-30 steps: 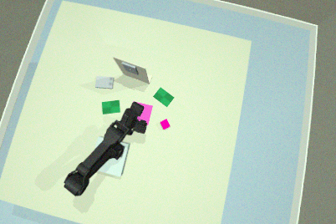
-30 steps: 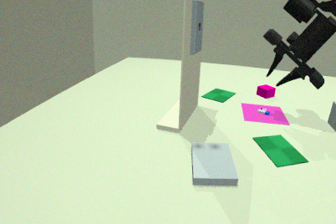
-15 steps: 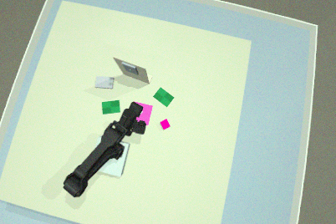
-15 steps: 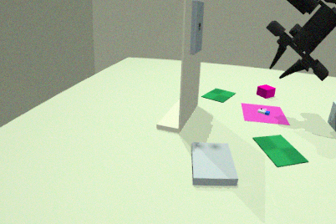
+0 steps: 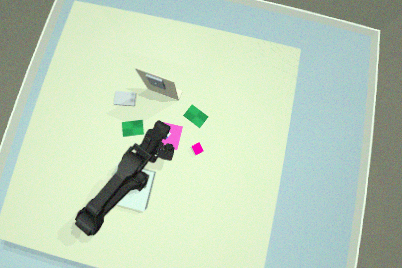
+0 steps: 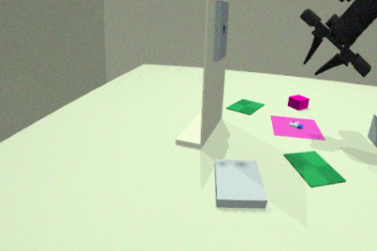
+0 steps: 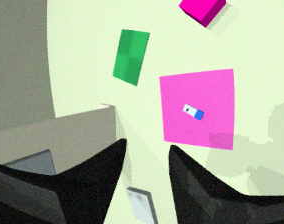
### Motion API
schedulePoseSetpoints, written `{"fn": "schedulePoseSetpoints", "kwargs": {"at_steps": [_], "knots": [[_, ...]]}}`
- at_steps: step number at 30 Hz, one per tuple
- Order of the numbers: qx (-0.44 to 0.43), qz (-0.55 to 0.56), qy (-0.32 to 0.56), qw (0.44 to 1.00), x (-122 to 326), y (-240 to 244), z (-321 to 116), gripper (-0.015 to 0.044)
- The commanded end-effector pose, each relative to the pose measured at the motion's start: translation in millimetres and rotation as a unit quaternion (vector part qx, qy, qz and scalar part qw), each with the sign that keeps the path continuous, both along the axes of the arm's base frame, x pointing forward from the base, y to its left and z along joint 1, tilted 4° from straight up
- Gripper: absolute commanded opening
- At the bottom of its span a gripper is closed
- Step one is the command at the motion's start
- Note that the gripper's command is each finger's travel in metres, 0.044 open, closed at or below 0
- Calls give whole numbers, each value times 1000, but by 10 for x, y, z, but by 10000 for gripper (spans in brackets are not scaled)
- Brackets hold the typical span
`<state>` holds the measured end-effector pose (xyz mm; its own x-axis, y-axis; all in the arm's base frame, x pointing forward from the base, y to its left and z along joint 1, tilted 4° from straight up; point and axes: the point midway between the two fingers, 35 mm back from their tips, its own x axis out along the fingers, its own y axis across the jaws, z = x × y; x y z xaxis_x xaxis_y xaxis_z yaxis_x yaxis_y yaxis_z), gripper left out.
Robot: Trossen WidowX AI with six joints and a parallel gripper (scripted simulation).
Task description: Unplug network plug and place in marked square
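Grey walls (image 6: 52,38) are standing behind a pale yellow-green table (image 5: 235,76) (image 6: 117,179) (image 7: 85,50); on it the upright panel (image 5: 170,91) (image 6: 213,95) (image 7: 83,125) is rising from its foot, carrying the grey socket (image 5: 156,82) (image 6: 221,31) (image 7: 33,165) high on one face, with the plug out of it. The small white-and-blue plug (image 6: 295,125) (image 7: 193,112) is lying on the table within the pink marked square (image 5: 175,139) (image 6: 281,129) (image 7: 213,90), its whole body sitting inside the edges; the black gripper (image 5: 162,139) (image 6: 310,69) (image 7: 147,147) is hovering well above the table, its jaws standing partly open, with nothing between them; the black arm (image 5: 107,196) (image 6: 356,20) is reaching over a pale slab (image 5: 142,201). Near the square, a magenta cube (image 5: 197,148) (image 6: 298,102) (image 7: 203,10) is resting; one green patch (image 5: 196,116) (image 6: 245,107) (image 7: 132,57) is lying between cube and panel, while another green patch (image 5: 132,128) (image 6: 315,169) is lying on the square's other side, near a flat grey block (image 5: 125,98) (image 6: 240,184) (image 7: 142,205).
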<state>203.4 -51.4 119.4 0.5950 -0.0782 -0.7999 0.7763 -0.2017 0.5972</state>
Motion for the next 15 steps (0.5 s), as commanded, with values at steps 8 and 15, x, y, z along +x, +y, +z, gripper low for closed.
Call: {"fn": "schedulePoseSetpoints", "kwargs": {"at_steps": [8, 15], "knots": [[1, 2, 1, 1000, -7, -19, 309, 156], [1, 2, 0, 1000, -29, -25, 519, 156]]}}
